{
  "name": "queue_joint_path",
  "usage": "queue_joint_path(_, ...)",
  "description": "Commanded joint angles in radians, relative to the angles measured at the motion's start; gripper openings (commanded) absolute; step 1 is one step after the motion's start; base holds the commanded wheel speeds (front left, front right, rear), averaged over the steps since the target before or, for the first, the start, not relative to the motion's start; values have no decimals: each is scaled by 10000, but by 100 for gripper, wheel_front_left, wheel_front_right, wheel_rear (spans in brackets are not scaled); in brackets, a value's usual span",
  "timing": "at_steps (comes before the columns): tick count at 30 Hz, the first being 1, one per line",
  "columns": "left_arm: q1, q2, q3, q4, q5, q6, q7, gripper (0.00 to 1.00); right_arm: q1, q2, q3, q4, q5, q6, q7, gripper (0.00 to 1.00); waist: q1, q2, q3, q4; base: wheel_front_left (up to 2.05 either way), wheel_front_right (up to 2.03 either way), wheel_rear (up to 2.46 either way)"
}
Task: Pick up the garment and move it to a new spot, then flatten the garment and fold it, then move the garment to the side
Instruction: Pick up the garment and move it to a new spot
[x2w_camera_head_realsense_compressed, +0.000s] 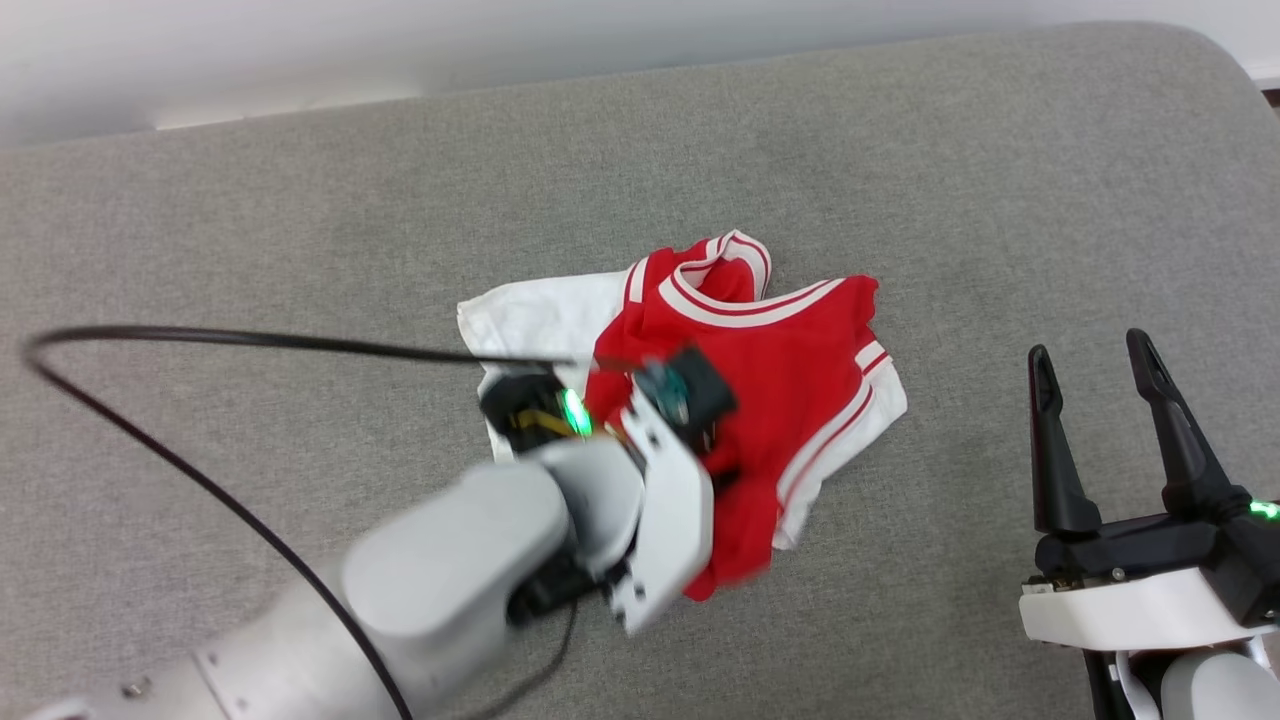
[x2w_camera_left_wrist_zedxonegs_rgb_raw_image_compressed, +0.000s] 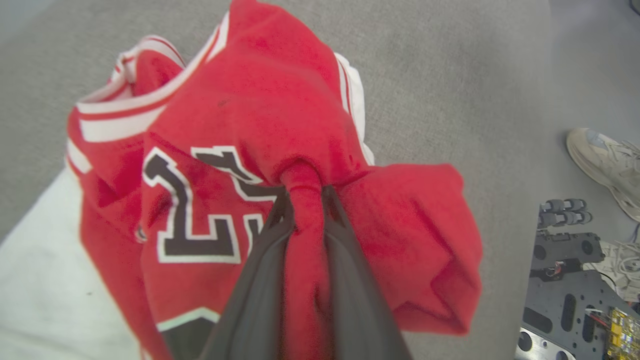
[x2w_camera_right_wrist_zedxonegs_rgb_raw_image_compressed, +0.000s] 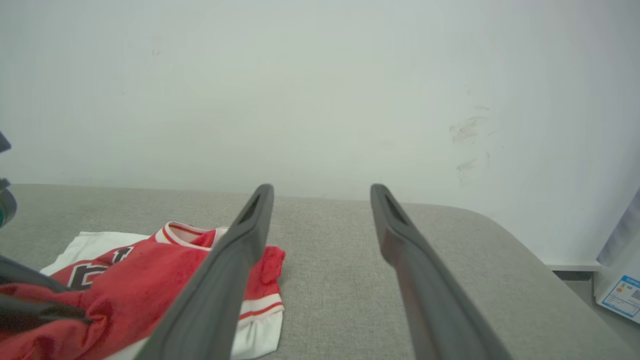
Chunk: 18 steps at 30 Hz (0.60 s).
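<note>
The garment (x2w_camera_head_realsense_compressed: 790, 350) is a red jersey with white sleeves and striped trim, crumpled on the grey cushion near the middle of the head view. My left gripper (x2w_camera_left_wrist_zedxonegs_rgb_raw_image_compressed: 304, 192) is shut on a pinched fold of its red cloth, beside the black white-outlined letters (x2w_camera_left_wrist_zedxonegs_rgb_raw_image_compressed: 195, 210). In the head view the left wrist (x2w_camera_head_realsense_compressed: 660, 470) covers the jersey's near left part. My right gripper (x2w_camera_head_realsense_compressed: 1095, 360) stands open and empty at the lower right, well clear of the cloth. The right wrist view has the garment (x2w_camera_right_wrist_zedxonegs_rgb_raw_image_compressed: 150, 275) low on the left, behind its left finger (x2w_camera_right_wrist_zedxonegs_rgb_raw_image_compressed: 235, 260).
The grey cushioned surface (x2w_camera_head_realsense_compressed: 300, 200) stretches wide around the jersey, with a pale wall (x2w_camera_right_wrist_zedxonegs_rgb_raw_image_compressed: 320, 90) behind it. A black cable (x2w_camera_head_realsense_compressed: 180, 345) arcs over the left side. Past the cushion's edge are a person's shoe (x2w_camera_left_wrist_zedxonegs_rgb_raw_image_compressed: 605, 165) and the robot's dark base (x2w_camera_left_wrist_zedxonegs_rgb_raw_image_compressed: 575, 280).
</note>
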Motion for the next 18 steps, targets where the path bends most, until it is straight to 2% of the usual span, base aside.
queue_joint_path(1, 276, -165, -246, 201, 67, -32, -77, 0, -185, 9, -39, 50, -16, -3, -17, 100, 1, -1, 79, 4, 0, 0, 0)
queue_joint_path(9, 1208, -760, -1103, 1217, 193, -68, -378, 0, -149, 9, -135, 190, -85, -3, -17, 100, 1, -1, 111, 150, 0, 0, 0)
queue_joint_path(10, 1152, -809, -1095, 1253, 295, -65, -596, 14, -129, 9, -115, 227, -94, -3, -17, 100, 1, -1, 50, 180, 0, 0, 0)
queue_joint_path(11, 1007, -848, -1085, 1244, 489, -59, -912, 98, -99, 9, -100, 261, -112, -3, -17, 100, 1, -1, -25, 215, 0, 0, 0)
queue_joint_path(14, 730, -967, -838, 1244, 844, 100, -1839, 100, 88, 9, -95, 360, -140, -3, -17, 100, 1, -1, -327, 342, 0, 0, 0)
queue_joint_path(18, 708, -980, -390, 967, 1139, 609, -3075, 100, 313, 7, -114, 450, -219, -3, -17, 100, 1, -1, -758, 514, 0, 0, 0)
